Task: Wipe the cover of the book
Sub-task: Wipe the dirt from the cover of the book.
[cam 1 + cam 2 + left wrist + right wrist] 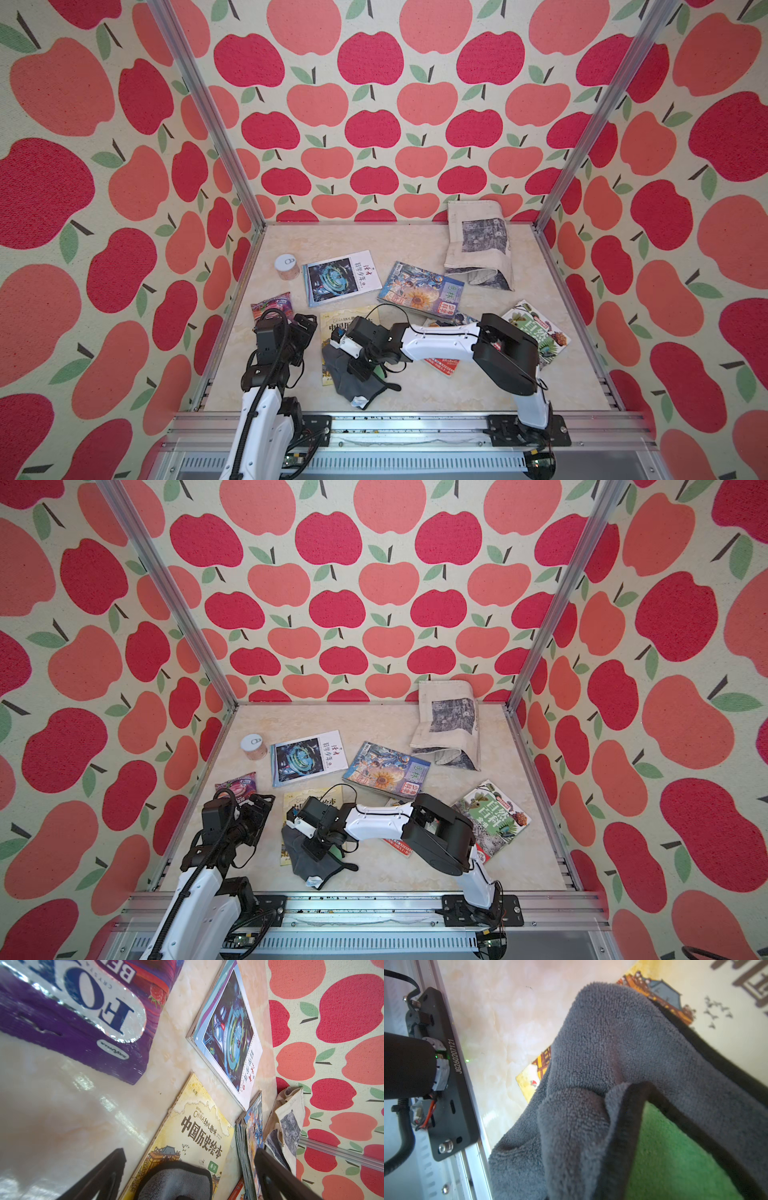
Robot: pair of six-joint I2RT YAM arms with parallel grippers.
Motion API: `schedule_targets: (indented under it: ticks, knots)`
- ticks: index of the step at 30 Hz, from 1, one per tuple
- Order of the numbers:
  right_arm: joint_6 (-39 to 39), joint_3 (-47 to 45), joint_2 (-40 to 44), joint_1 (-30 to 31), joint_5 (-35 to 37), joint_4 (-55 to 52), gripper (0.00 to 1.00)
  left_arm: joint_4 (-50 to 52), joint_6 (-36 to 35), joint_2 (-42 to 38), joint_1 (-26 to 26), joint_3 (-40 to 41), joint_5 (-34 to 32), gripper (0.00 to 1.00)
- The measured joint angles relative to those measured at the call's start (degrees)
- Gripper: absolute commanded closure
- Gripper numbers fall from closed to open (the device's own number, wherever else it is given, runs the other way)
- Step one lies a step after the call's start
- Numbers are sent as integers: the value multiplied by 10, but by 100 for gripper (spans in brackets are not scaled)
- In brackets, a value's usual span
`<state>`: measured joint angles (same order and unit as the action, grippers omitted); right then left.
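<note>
The book (334, 326) (296, 801) with the yellow "History of China" cover lies flat near the table's front. A grey cloth (351, 384) (309, 864) with a black hem and a green underside covers the book's near half and spills onto the table. My right gripper (356, 365) (319, 845) is shut on the cloth, bunching it up over the cover. In the right wrist view the cloth (612, 1043) hides the fingers, with the book (726, 991) beyond. My left gripper (305, 328) (191, 1153) hangs open just left of the book (193, 1132), empty.
A purple snack packet (272, 305) (72, 1012) lies behind my left gripper and a small can (286, 266) farther back. Around the book lie a blue-cover magazine (343, 276), a sunflower comic (419, 291), a red book (442, 365) and a nature book (536, 332). A canvas bag (478, 245) leans back right.
</note>
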<state>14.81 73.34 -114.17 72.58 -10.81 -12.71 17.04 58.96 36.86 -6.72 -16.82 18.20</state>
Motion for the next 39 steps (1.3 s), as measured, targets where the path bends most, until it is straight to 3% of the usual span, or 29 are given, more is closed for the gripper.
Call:
schedule_targets:
  ticks: [8,15,23,32,39]
  knots:
    - [2,-139,107,-31,30,18,100,-3,1,12,2,0,3,1]
    - [2,-156,123,-27,38,21,100,-20,4,26,17,0,1,1]
    - [-2,-53,42,11,30,6,100,-27,12,19,36,0,-12,1]
    - [-7,83,-61,23,-29,2,100,-10,14,-37,32,0,-12,1]
    - [-18,111,-83,37,-64,-2,100,16,14,-75,7,0,-10,1]
